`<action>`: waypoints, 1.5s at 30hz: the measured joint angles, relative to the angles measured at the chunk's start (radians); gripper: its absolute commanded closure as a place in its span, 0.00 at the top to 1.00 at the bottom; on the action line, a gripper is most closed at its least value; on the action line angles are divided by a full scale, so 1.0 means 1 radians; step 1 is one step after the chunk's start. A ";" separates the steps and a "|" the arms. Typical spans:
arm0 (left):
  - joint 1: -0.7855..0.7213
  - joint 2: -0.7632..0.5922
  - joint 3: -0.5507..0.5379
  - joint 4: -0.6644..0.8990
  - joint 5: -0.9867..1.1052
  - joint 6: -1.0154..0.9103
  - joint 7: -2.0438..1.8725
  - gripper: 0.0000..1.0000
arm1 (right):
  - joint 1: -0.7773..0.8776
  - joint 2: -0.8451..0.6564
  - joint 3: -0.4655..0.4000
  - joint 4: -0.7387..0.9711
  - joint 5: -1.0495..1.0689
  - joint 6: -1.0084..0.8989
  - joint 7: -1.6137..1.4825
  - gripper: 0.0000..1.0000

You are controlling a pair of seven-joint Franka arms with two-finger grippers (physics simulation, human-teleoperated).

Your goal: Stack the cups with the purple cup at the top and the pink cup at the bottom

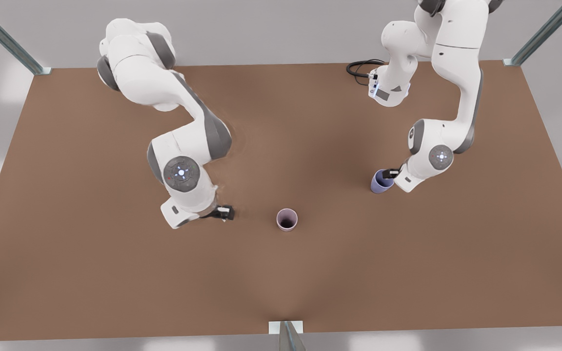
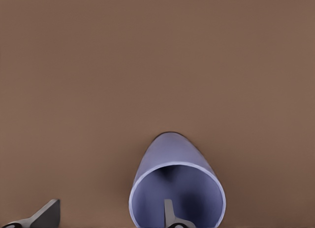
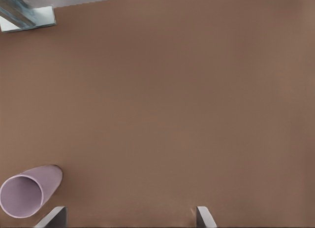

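Your left gripper (image 1: 392,172) is at the purple cup (image 1: 381,182), in the right half of the front view, a little above mid-height. Look at your left wrist view: the left gripper (image 2: 107,217) is spread wide. One finger (image 2: 169,214) dips inside the mouth of the purple cup (image 2: 173,169), the other finger (image 2: 45,214) sits well outside it, so the cup's wall stands between the two. The jaws are released and there is no clamp on that wall. I cannot tell whether the inner finger touches the cup.

The pink cup (image 1: 287,219) stands upright with its mouth open to the camera, just below the middle of the front view, on the brown table (image 1: 115,282). It is well apart from the purple cup.

Your right gripper (image 1: 225,212) hangs low over the table to the front view's left of the pink cup, near it but apart, at about the same height in the frame. From your right wrist camera, the right gripper (image 3: 129,217) is also spread, with bare table between its fingers (image 3: 204,217). The pink cup (image 3: 27,191) sits just beside the other finger, outside the gap. That hand holds nothing.

A black cable (image 1: 361,67) loops on the table at the upper right, by the left arm's base.
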 measured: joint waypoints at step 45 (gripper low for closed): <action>-0.324 0.491 -0.134 1.130 -0.052 -0.378 -0.656 0.21 | -0.306 -0.435 -0.088 -0.678 0.078 0.244 -0.576 1.00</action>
